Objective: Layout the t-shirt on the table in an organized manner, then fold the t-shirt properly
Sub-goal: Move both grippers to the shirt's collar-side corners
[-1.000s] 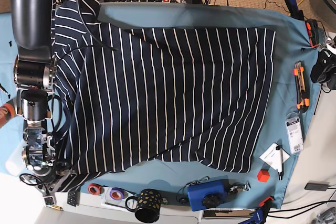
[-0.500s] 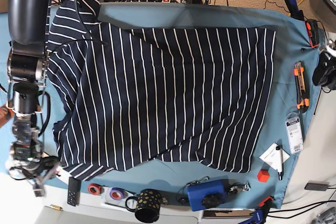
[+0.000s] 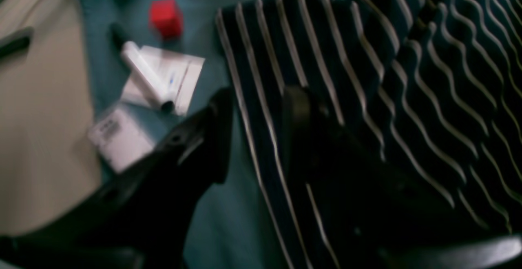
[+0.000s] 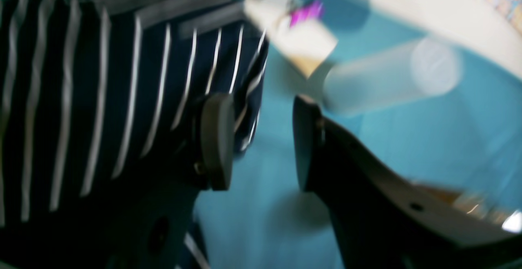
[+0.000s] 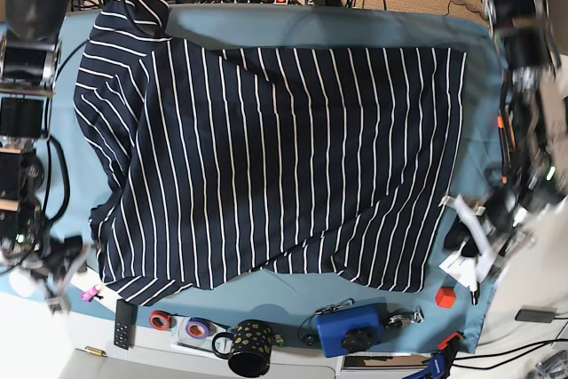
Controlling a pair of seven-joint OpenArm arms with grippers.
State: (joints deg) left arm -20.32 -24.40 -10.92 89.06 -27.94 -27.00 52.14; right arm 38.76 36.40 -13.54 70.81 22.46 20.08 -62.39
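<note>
Teal cloth covers the table, and cables and power strips crowd its far edge at twelve o'clock. We see the t-shirt spread across most of the surface, navy with thin white stripes, its body flat in the middle. One sleeve bunches toward eleven o'clock, and the hem at six o'clock folds back on itself in a shallow diagonal.

Along the near edge, from seven to five o'clock, sit two tape rolls, a black mug with gold dots and a blue box. A red cube and a white card with a pen lie at four o'clock, just off the shirt's corner.

Our right gripper hangs at the shirt's eight o'clock corner; in its wrist view the jaws stand apart with bare teal cloth between them, one pad over the striped edge, holding nothing. Our left gripper is at four o'clock over the shirt's side edge. Its jaws are parted, with the striped hem showing between them, but they merely hover above the fabric, holding nothing.
</note>
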